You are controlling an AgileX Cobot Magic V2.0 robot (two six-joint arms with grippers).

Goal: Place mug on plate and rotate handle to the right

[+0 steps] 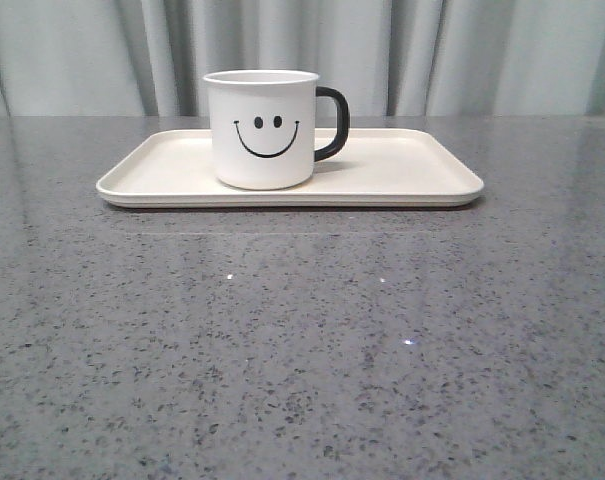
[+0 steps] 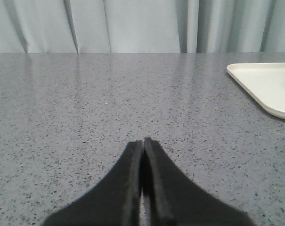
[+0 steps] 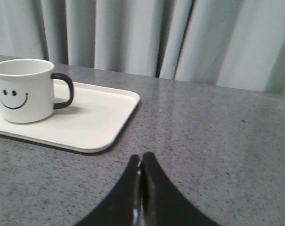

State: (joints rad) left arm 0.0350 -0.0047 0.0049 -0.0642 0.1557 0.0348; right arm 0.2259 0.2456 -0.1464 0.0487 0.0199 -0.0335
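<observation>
Now mug (image 1: 261, 130) upright on plate (image 1: 402, 170), handle (image 1: 334, 122) pointing right. My left hand (image 2: 143, 141) and right hand (image 3: 141, 160) both closed, empty, above table (image 1: 302, 340).

Mug (image 1: 261, 130) upright on plate (image 1: 402, 170), handle (image 1: 334, 122) right.

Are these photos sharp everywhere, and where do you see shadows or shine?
Front view: mug and plate sharp, with a soft shadow under the handle and small glints on the table. Both wrist views: the shut left gripper and right gripper look dark and blurred.
</observation>
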